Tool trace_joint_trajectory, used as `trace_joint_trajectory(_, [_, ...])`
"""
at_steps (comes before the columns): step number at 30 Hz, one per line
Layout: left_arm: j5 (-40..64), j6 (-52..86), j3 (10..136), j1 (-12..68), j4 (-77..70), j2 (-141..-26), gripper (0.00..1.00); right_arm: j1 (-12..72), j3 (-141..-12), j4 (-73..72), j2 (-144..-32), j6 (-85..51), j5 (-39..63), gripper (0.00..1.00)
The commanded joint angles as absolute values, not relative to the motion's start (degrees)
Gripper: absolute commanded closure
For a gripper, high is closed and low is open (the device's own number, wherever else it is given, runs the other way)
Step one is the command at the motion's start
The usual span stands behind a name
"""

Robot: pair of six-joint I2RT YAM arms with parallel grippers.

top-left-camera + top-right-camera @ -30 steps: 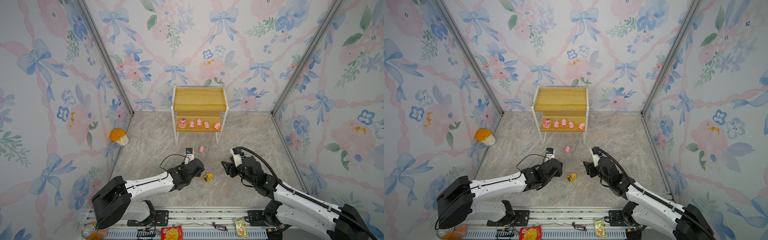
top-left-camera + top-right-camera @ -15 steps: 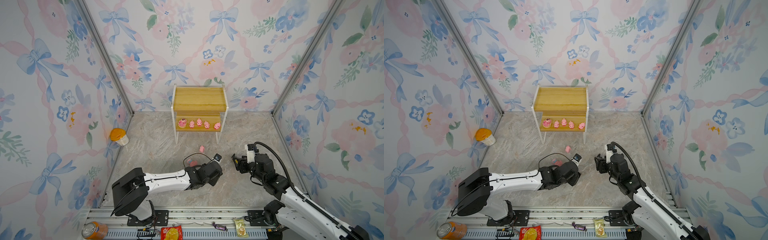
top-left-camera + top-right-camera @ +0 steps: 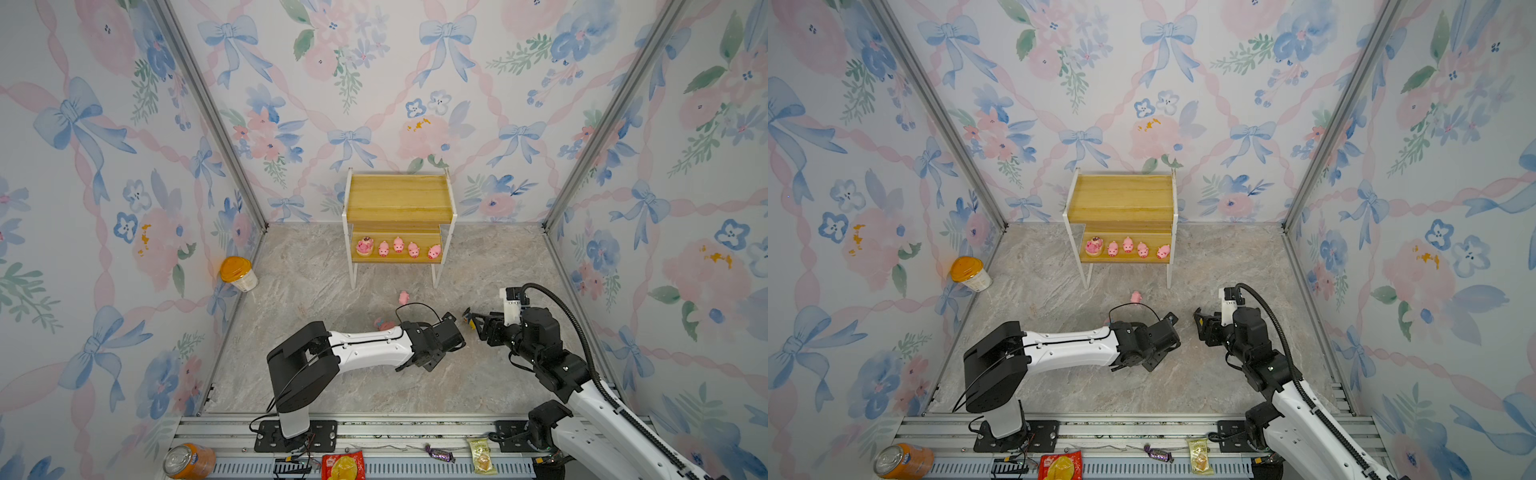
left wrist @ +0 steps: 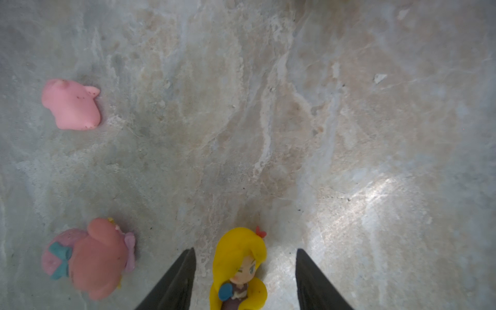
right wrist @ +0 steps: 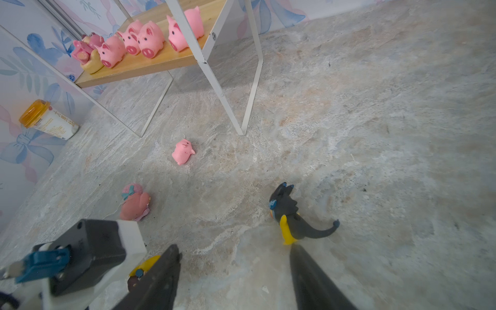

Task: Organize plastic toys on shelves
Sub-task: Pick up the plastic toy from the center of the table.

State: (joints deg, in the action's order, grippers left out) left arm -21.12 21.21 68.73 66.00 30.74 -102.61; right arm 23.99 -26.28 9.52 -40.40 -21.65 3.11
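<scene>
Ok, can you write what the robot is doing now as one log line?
left pincer: open around yellow-haired doll | right pincer: open, facing black-and-yellow creature | lower shelf: five pink toys | floor: loose pig, pink figure

A robot-lab test booth: bow-patterned wallpaper panels (image 3: pixel 104 166) on aluminium posts (image 3: pixel 208 112) enclose a marble-look worktop (image 3: pixel 311 270), robot arms (image 3: pixel 365 349) bolted to a rail (image 3: pixel 415 428).

Note your colours: pigs (image 3: pixel 398 244) pink, shelves (image 3: pixel 399 197) yellowish with white frame, doll (image 4: pixel 239 265) yellow-haired, creature (image 5: pixel 290 214) black-and-yellow, walls (image 3: pixel 104 166) floral.
</scene>
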Motion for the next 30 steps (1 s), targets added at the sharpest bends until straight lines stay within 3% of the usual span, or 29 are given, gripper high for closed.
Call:
trace_joint_trajectory(1, [-23.8,21.9,70.4,66.3,36.4,-104.9,0.39,23.3,-26.3,9.7,-40.3,-21.8,4.4,0.32])
trace_joint_trajectory(30, [-30.0,27.9,76.3,69.2,44.2,-114.0,0.38,23.2,-25.8,8.7,-38.5,-21.8,4.1,0.31])
